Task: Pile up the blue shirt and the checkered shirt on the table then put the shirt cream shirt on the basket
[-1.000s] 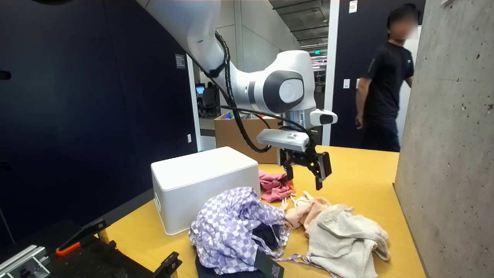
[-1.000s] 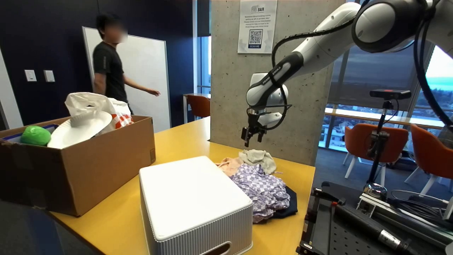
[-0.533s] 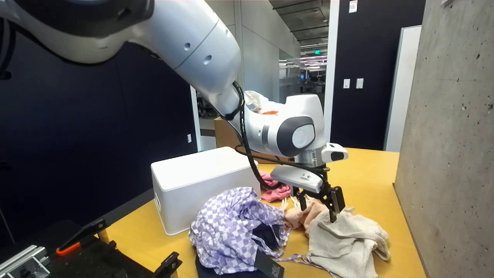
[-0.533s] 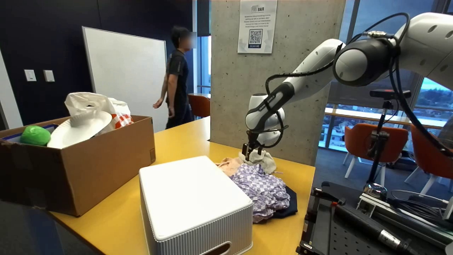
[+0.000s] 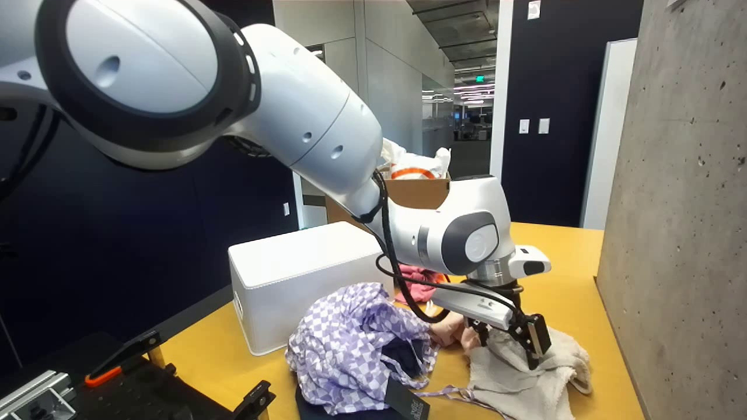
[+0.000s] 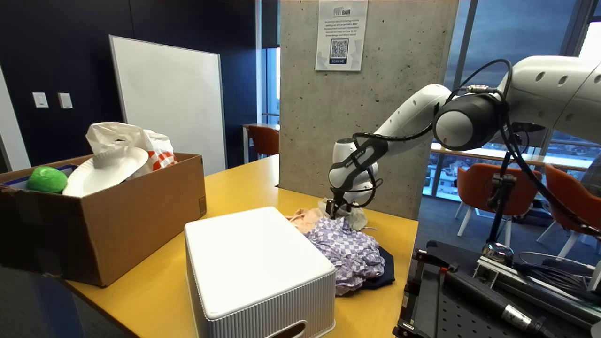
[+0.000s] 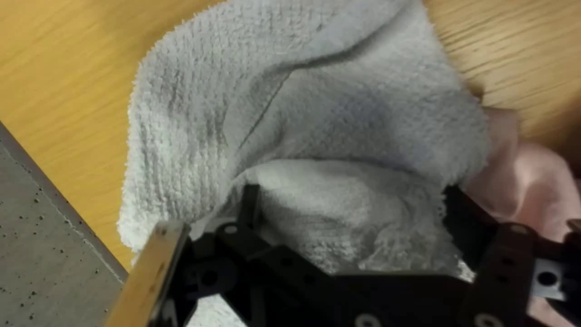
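Evidently the piling is done: in an exterior view, the white basket stands at the left, flat face up, though one cannot tell whether that is a lid or an upturned bottom. Just right of it and nearer, the checkered shirt lies heaped over the dark blue shirt on the table. Farther back is a pink cloth; then a peach cloth touches the cream shirt, which lies crumpled at the right, near the concrete pillar. Down at the cream shirt is the end effector, its fingers well apart, one on each side of a raised fold. The shirt looks light, limp and nubbly; it should neither slip nor break, but will probably sag and trail. That fold seems the best hold, pinched deep through several layers; one finger stands just beside the peach cloth, which could be caught too.
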Action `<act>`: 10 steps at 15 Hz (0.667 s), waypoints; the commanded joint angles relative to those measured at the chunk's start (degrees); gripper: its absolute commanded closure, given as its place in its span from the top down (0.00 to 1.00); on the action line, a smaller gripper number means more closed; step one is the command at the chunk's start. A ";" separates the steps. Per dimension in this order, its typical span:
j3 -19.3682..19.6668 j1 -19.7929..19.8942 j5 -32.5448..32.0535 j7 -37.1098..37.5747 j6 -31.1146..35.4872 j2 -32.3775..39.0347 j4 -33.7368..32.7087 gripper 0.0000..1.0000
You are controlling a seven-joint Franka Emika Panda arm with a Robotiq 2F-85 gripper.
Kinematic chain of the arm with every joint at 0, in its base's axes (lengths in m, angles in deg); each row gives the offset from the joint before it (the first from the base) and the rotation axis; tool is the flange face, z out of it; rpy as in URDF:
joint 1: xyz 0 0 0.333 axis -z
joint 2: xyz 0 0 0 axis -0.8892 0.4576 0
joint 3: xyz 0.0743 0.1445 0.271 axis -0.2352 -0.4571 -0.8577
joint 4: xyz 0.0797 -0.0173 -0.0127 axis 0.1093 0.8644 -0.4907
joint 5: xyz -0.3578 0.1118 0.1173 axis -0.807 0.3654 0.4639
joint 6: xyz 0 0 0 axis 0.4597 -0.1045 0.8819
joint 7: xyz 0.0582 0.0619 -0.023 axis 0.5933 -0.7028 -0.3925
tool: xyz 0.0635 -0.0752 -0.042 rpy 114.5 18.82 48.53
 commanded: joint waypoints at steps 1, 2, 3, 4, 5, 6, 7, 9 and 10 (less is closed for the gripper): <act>0.63 1.24 -1.25 1.83 -2.73 4.68 -7.60 0.68; 0.64 1.45 -1.23 1.99 -2.91 5.31 -8.66 0.58; 0.64 1.57 -1.22 2.13 -3.24 5.51 -9.26 0.51; 0.54 1.72 -1.16 2.25 -3.94 5.85 -10.16 0.42; 0.43 1.82 -1.12 2.35 -4.70 5.95 -10.87 0.36; 0.35 1.83 -1.14 2.39 -5.38 6.06 -11.47 0.29; 0.45 1.63 -1.23 2.71 -6.01 5.78 -11.68 0.20; 1.06 0.45 -0.35 2.78 -6.61 3.57 -9.69 0.05; 1.30 -0.15 -0.53 3.17 -6.45 2.44 -8.70 0.01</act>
